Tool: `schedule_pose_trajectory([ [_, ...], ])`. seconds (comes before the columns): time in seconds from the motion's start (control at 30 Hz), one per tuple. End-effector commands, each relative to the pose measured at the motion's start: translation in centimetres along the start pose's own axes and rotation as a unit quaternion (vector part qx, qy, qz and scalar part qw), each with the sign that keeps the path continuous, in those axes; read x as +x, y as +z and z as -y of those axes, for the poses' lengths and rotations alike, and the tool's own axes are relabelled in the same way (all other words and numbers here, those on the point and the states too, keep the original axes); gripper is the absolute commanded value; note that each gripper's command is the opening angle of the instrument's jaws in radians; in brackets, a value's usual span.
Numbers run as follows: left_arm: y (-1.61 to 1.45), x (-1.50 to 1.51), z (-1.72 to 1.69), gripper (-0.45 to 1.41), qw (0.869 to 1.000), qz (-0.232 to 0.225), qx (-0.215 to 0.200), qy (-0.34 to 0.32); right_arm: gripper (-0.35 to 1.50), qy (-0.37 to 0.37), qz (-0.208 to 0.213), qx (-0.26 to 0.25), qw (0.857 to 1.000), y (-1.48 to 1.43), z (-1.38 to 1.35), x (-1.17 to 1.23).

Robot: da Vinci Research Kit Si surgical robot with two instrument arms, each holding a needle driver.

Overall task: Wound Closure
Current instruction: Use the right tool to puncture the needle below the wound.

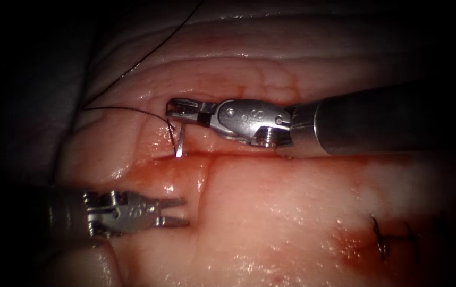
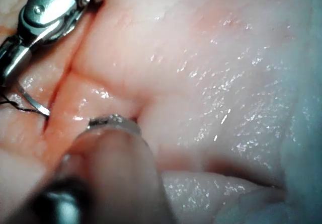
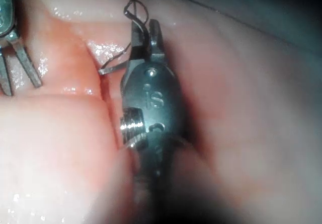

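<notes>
Needle [image 1: 180, 143] clamped by right tool [image 1: 177, 110], tip at cut [image 1: 249, 155]; left tool [image 1: 177, 211] spread, empty.

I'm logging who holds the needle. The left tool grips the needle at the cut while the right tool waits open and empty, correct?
No, swapped. In the endoscope view the right tool grips the needle at the cut, thread trailing, while the left tool waits open and empty.

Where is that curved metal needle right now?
In the endoscope view the curved steel needle hangs from the right arm's tool, which grips its upper end; its tip meets the cut in the pink tissue, above the open left tool.
</notes>
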Motion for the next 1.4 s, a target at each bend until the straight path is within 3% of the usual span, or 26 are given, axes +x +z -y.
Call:
schedule_pose_trajectory([
  [0.03,0.08,-0.01,-0.02,0.09,1.000,-0.001,-0.001,0.001,-0.35,-0.001,0.006,0.006,1.000,0.08,0.02,-0.03],
  [0.97,-0.11,-0.07,0.01,0.06,1.000,-0.004,-0.015,0.005,-0.35,0.026,0.018,0.046,0.998,0.13,0.08,-0.02],
  [1.4,-0.33,0.02,0.16,0.06,0.999,-0.031,0.017,-0.007,-0.35,0.031,0.018,0.047,0.998,0.14,0.09,-0.02],
])
